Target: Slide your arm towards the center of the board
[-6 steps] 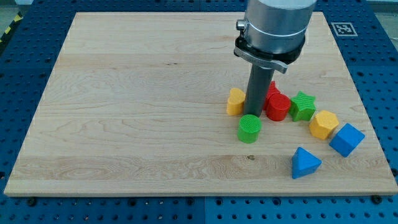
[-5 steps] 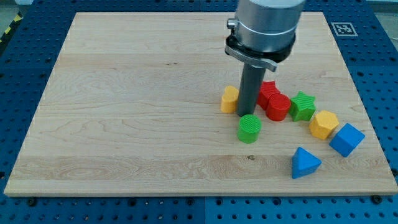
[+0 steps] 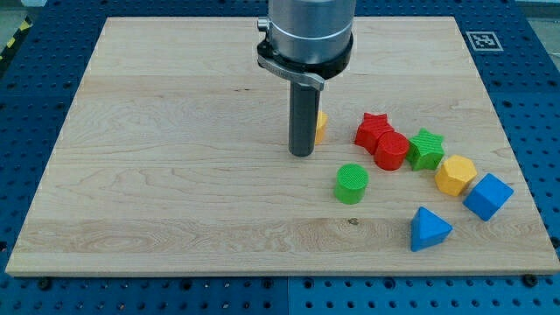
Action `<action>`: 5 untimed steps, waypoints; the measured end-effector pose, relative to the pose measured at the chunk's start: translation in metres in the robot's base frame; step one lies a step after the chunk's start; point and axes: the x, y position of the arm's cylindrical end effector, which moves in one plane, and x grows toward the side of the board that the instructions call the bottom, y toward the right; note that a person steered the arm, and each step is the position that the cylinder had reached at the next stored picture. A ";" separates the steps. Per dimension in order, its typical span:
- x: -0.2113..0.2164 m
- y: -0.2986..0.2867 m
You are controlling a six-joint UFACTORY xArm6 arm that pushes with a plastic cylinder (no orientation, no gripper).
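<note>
My tip (image 3: pixel 302 154) rests on the wooden board (image 3: pixel 175 157) a little right of its middle. A yellow block (image 3: pixel 321 126) sits right behind the rod on its right, mostly hidden by it, apparently touching. A green cylinder (image 3: pixel 351 184) lies below and to the right of the tip, apart from it. Further right are a red star (image 3: pixel 373 128), a red cylinder (image 3: pixel 391 150) and a green star-like block (image 3: pixel 426 149), close together.
A yellow hexagonal block (image 3: pixel 455 174), a blue cube (image 3: pixel 487 195) and a blue triangular block (image 3: pixel 429 229) lie near the board's lower right. A fiducial marker (image 3: pixel 480 39) sits at the top right corner.
The rod has slid left and slightly up, away from the red blocks and the green cylinder. The yellow block has moved left and up with it.
</note>
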 end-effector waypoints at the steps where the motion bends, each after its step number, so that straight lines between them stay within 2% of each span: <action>1: 0.000 0.006; 4: -0.006 0.003; 5: -0.009 -0.041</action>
